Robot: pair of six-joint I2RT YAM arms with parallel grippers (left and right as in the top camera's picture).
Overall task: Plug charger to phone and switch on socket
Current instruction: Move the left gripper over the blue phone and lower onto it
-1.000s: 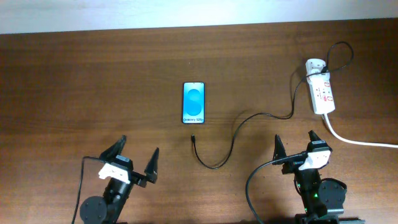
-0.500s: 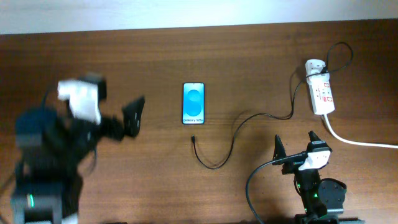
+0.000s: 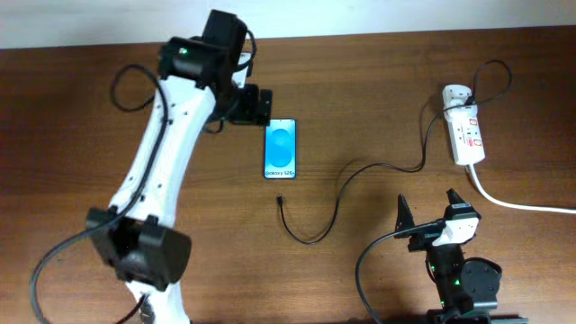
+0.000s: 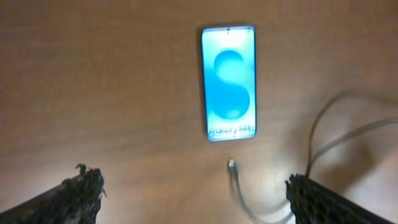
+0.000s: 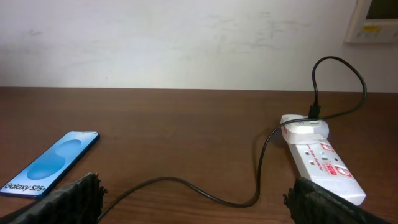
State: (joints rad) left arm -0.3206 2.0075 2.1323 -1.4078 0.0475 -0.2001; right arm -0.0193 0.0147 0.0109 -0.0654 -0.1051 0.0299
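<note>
Hovering left arm (image 3: 171, 135) over the middle of the surface, its wrist just off the phone's far-left corner. Left jaws are wide apart and hold nothing; in the wrist view both fingertips (image 4: 84, 186) sit at the bottom corners with the phone between and beyond them.

- phone (image 3: 280, 148): flat, mid-surface, a bit toward the far edge, screen lit, text end facing the near edge.
- charger (image 3: 360, 175): connector tip (image 4: 231, 164) lies just on the near side of the phone's bottom end, close but not touching. The cable loops toward the near edge, then runs to the far-right corner and the white adapter (image 5: 305, 127), which looks seated in the far end of the socket (image 3: 466, 135).
- right arm (image 3: 454, 270): at the near edge, right side. Right jaws are apart and empty, well clear of everything.

My read: this is step 1, the approach, with nothing plugged into the phone yet. Next, the left jaws need to come down on the phone's far end and pinch it, so the connector tip can be lined up with the port on the phone's bottom edge and pushed in. The phone is loose on the surface and will likely slide, so it may need bracing. The switch comes after that, and the right arm is nearer. I can't read the switch state from here.
</note>
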